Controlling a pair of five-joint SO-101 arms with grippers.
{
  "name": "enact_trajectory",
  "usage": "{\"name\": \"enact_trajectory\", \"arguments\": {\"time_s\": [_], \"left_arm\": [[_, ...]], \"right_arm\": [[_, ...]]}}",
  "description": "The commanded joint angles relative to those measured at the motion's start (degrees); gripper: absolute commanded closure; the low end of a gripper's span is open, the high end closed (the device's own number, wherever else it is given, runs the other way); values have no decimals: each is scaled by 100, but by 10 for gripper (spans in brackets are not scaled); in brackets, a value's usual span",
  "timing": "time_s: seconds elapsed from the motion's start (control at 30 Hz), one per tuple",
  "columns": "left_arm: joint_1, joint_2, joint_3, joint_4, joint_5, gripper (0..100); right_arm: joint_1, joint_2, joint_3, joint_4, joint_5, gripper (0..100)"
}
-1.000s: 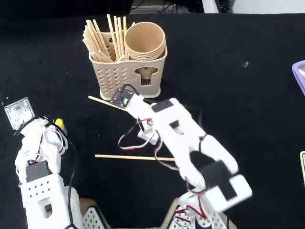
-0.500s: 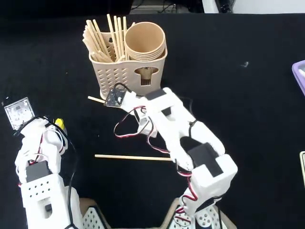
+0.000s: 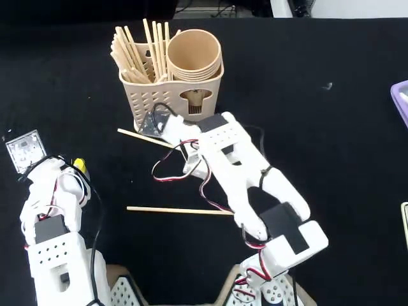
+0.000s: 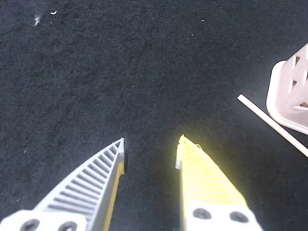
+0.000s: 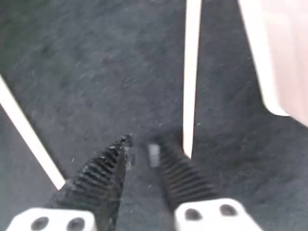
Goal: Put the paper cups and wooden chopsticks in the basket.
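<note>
High view: your basket point(image 3: 171, 95) sits at 12 o'clock on the desk point(image 3: 331, 159). The paper cups point(image 3: 194, 54) are stacked in its 3 o'clock compartment, and a bundle of chopsticks point(image 3: 137, 51) stands upright in the 9 o'clock one. Two sticks lie flat on the desk. The near chopstick point(image 3: 137, 135) is just off the basket's foot at its 6 o'clock, slanted. The far chopstick point(image 3: 172, 210) lies well apart toward 6 o'clock, approx. level across the desk.

Your right arm point(image 3: 242, 185) stretches from 6 o'clock up to the basket's foot, w/ its wrist over the near chopstick.

Right wrist view: the right hand point(image 5: 144, 144) is low over the desk, black fingers parted by a narrow gap, and you've got nothing clamped. The near chopstick's end lies just outside one finger; can't tell if it's touching. The basket wall is close by.

Your left arm point(image 3: 54, 210) is at 8 o'clock, well apart from the rest.

Left wrist view: the left hand point(image 4: 150, 142) is partly open and holds nothing, over bare desk.
</note>
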Motion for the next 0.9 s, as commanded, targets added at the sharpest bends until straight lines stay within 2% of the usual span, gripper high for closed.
{"name": "enact_trajectory", "arguments": {"time_s": [0.0, 0.33, 0.4, 0.47, 0.67, 0.87], "left_arm": [[-13, -79, -48, -97, 0, 823], [-13, -88, -48, -97, 0, 823], [-13, -88, -48, -97, 0, 823], [-13, -88, -48, -97, 0, 823], [-13, -88, -48, -97, 0, 823], [-13, -88, -48, -97, 0, 823]], "right_arm": [[70, 189, -251, -352, -132, 754], [53, 1279, -804, -571, 70, 810], [35, 1270, -716, -554, 62, 881], [53, 1174, -673, -457, 62, 994], [167, 119, -84, -114, 97, 988], [149, -1745, 1367, -79, 123, 988]]}}
